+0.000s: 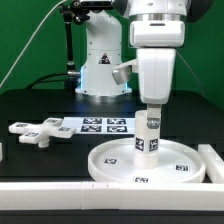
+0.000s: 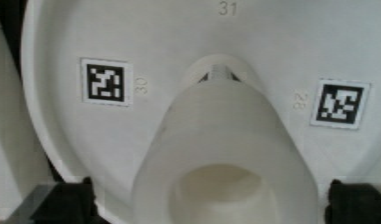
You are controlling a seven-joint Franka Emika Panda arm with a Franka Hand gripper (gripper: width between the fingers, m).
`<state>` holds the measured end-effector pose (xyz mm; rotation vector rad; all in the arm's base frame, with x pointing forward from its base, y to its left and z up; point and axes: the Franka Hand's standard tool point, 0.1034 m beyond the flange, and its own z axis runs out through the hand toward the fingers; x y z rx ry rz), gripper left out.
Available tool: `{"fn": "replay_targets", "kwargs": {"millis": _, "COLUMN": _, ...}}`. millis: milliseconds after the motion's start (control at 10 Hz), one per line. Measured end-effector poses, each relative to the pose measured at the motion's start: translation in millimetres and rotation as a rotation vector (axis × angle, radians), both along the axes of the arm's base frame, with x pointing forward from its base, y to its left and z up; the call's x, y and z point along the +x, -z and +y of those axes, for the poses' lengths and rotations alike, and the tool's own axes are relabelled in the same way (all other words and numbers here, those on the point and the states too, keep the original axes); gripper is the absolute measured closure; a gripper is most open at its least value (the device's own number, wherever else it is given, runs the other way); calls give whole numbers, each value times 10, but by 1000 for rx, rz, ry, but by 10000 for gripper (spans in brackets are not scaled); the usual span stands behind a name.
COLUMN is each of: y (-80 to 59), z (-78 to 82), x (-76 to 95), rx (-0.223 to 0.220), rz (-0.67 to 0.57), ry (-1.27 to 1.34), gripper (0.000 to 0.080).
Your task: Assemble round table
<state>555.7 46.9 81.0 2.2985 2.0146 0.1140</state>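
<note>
White plastic is filling most of what you are seeing. The round disc [image 1: 112, 166] is lying flat on the black counter [image 1: 40, 105] with its rim turned up. The short cylinder leg [image 1: 148, 138] is standing upright at the disc's middle.

The end effector [image 1: 150, 112] is hanging straight above the disc's centre with its fingers spread wide, one on each side of the leg's top end. From the exterior view you cannot tell whether either finger is touching the leg.

In the wrist view you are looking down the leg [image 2: 205, 130] onto the disc [image 2: 169, 40]. The end effector [image 2: 213, 196] is straddling the leg's hollow top, with its dark fingertips [image 2: 62, 198] sitting out to both sides. Two square tags [image 2: 107, 80] are showing on the disc's floor, one on either side of the leg.

The cross-shaped foot [image 1: 35, 131] is resting on the counter, well apart from the disc, toward the exterior view's left. The marker board [image 1: 103, 125] is lying just behind the disc, between it and the robot's base [image 1: 100, 70]. A long white bar [image 1: 60, 195] is running along the disc's near side.
</note>
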Motion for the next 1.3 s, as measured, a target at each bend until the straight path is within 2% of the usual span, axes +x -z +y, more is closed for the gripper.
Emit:
{"fn": "replay_targets", "kwargs": {"millis": 200, "y": 1, "z": -35, "x": 3, "rx": -25, "rz": 0, "ry": -97, "gripper": 150}}
{"fn": "replay_targets", "kwargs": {"millis": 300, "y": 6, "z": -50, "x": 2, "rx": -29, "rz": 2, "ry": -117, "gripper": 237}}
{"fn": "replay_targets", "kwargs": {"millis": 400, "y": 11, "z": -53, "x": 0, "rx": -29, "rz": 4, "ry": -111, "gripper": 371}}
{"fn": "replay_targets", "kwargs": {"millis": 900, "y": 5, "z": -60, "x": 3, "rx": -25, "rz": 2, "ry": -68, "gripper": 384}}
{"fn": "replay_targets", "kwargs": {"millis": 1300, "y": -2, "z": -23, "x": 35, "rx": 45, "rz": 53, "ry": 494, "gripper": 384}}
